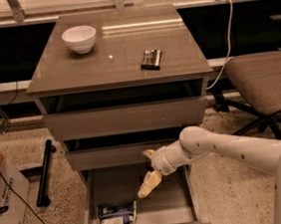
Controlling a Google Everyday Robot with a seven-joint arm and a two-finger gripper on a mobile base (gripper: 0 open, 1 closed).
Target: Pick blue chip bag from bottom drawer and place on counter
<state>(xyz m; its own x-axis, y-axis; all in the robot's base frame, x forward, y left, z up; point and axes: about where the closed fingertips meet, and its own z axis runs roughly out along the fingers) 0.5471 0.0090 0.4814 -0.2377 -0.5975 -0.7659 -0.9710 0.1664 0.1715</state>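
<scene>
The drawer cabinet (126, 118) is standing in the middle of the view, and everything else is being placed around it. My white arm (234, 149) is reaching in from the cabinet's right side, crossing in front of its lower right corner. An office chair (265, 81) is standing to the right of the cabinet, near it but apart.

The glossy tabletop (119, 51) is capping the cabinet and overhanging its sides a little. The two upper drawers are sitting slightly ajar. The bottom drawer (166, 209) is standing pulled well out from the cabinet's base, its tray showing. A cardboard box (4, 198) is sitting on the floor to the cabinet's left, with a black bar (44, 171) lying between the two.

A white bowl (79, 39) is resting at the cabinet top's back left. The blue chip bag (116, 217) is lying flat in the front left part of the bottom drawer, close to the front panel. My gripper (149, 184) is hanging over the middle of that drawer, just below the middle drawer's front, tilting down and to the left. It is sitting up and to the right of the bag, not touching it and carrying nothing. It is fully open. A small dark rectangular object (151, 59) is lying on the cabinet top, right of centre.
</scene>
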